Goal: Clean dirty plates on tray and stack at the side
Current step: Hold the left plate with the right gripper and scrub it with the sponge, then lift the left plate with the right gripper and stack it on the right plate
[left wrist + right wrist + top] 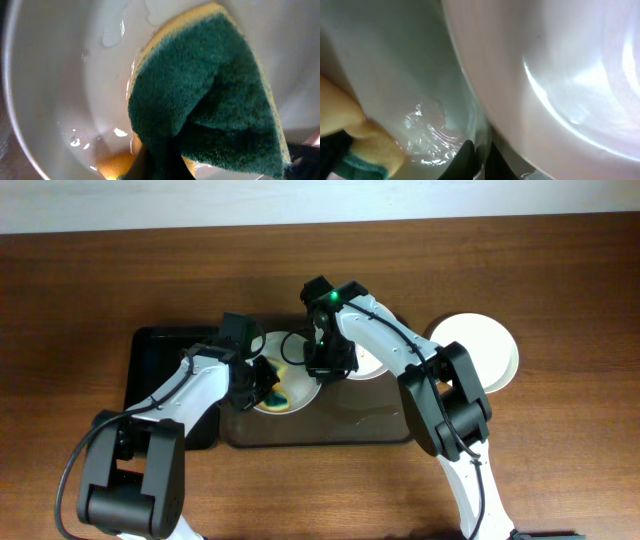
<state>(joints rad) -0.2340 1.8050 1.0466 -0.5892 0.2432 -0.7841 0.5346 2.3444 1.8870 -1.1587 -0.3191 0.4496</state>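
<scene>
A wet white plate [300, 387] lies on the left part of the dark brown tray [340, 425]. My left gripper [262, 385] is shut on a green and yellow sponge [277, 394] and presses it onto this plate. In the left wrist view the sponge [210, 100] covers the plate's [60, 75] wet centre, above the jaws [160, 167]. My right gripper [327, 365] is shut on that plate's rim; its fingers [479, 155] pinch the edge of the plate [410, 60]. A second plate [368, 365] [560, 75] lies next to it on the tray. A third plate [480, 350] lies on the table to the right.
A smaller black tray [160, 360] sits against the brown tray's left side, under my left arm. The sponge's yellow corner [360, 145] shows in the right wrist view. The wooden table [320, 270] extends behind and in front.
</scene>
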